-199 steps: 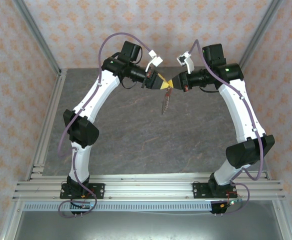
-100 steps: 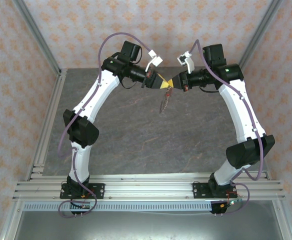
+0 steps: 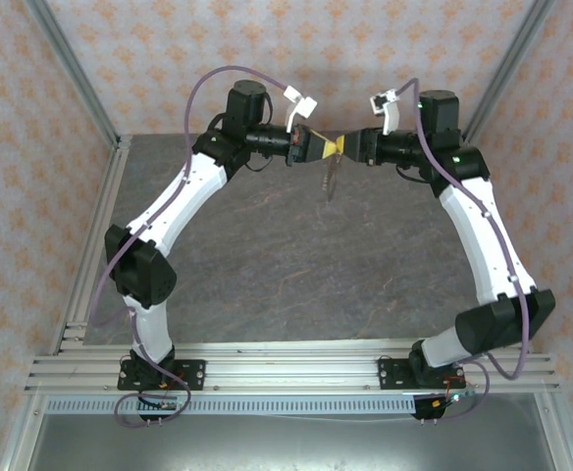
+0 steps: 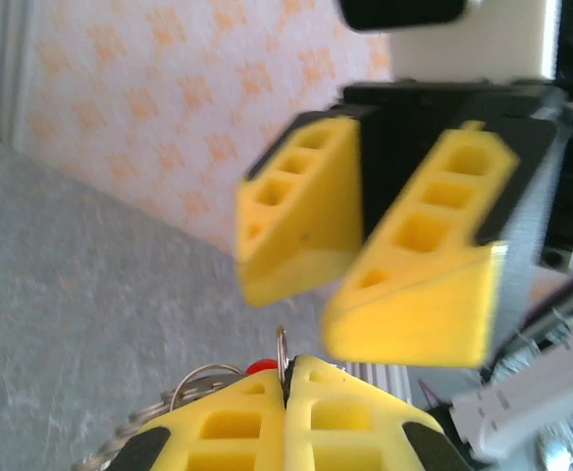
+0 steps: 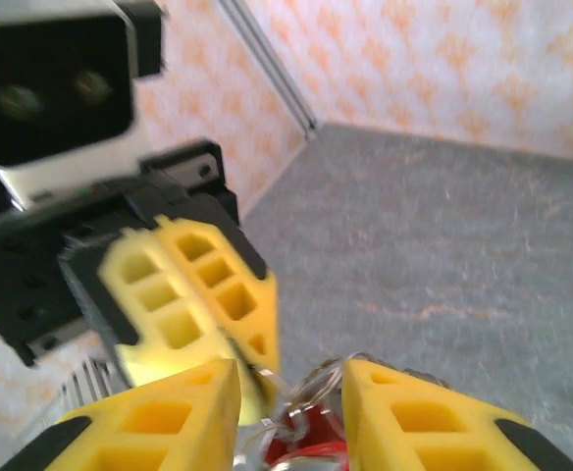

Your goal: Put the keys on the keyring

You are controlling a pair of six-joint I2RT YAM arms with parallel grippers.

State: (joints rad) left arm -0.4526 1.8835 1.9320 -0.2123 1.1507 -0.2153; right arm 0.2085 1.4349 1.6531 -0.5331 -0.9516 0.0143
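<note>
1. Top external: keyring [image 3: 329,182] dangles above the surface [image 3: 267,255] towards 12 o'clock, where both jaws meet.
2. Left jaws are clenched on it; right jaws stand parted, with the keys [image 5: 296,446] lying between them.
3. Hold the keyring steady. I'd close gently on the keys, then thread slowly.

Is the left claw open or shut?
Shut: the left gripper is closed tight on a thin wire of the keyring.
</note>
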